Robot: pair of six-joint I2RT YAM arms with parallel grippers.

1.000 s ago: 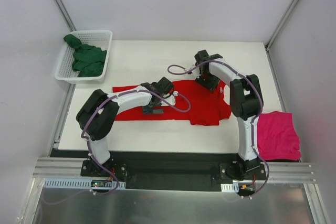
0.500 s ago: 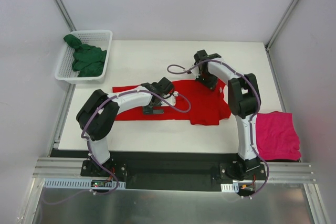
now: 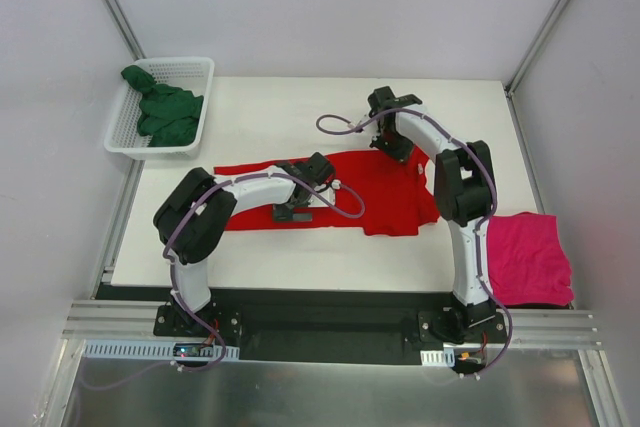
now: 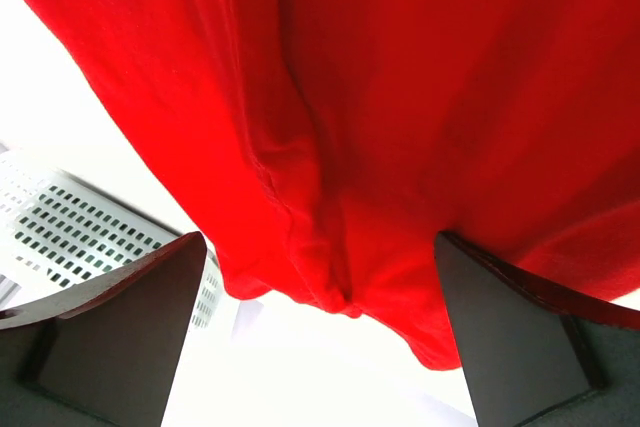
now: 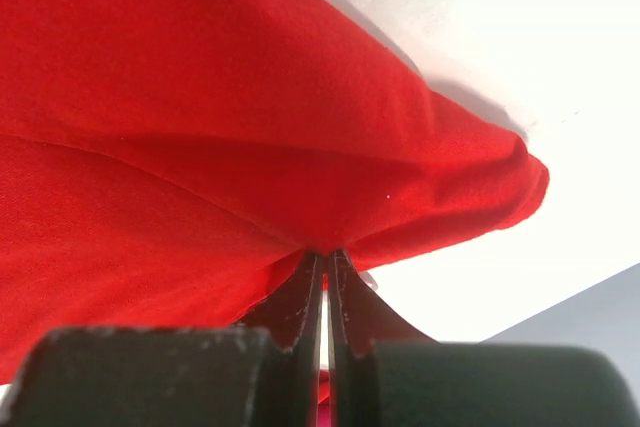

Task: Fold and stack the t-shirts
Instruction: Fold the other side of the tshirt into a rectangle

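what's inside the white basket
A crumpled dark green t-shirt lies in the basket. Anything beneath it is covered by the cloth and cannot be seen.

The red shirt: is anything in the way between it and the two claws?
Nothing visible. The right gripper is shut on the red t-shirt, and the left gripper is open with only that cloth between its fingers.

— Where does the basket stand?
— At the far left corner of the desk, with a tee in it.
— And the other two?
— The flat tee lies mid-desk; the folded tee overhangs the near right corner.
— The grippers?
— The left gripper is over the flat tee's left half, and the right gripper is at its far edge.
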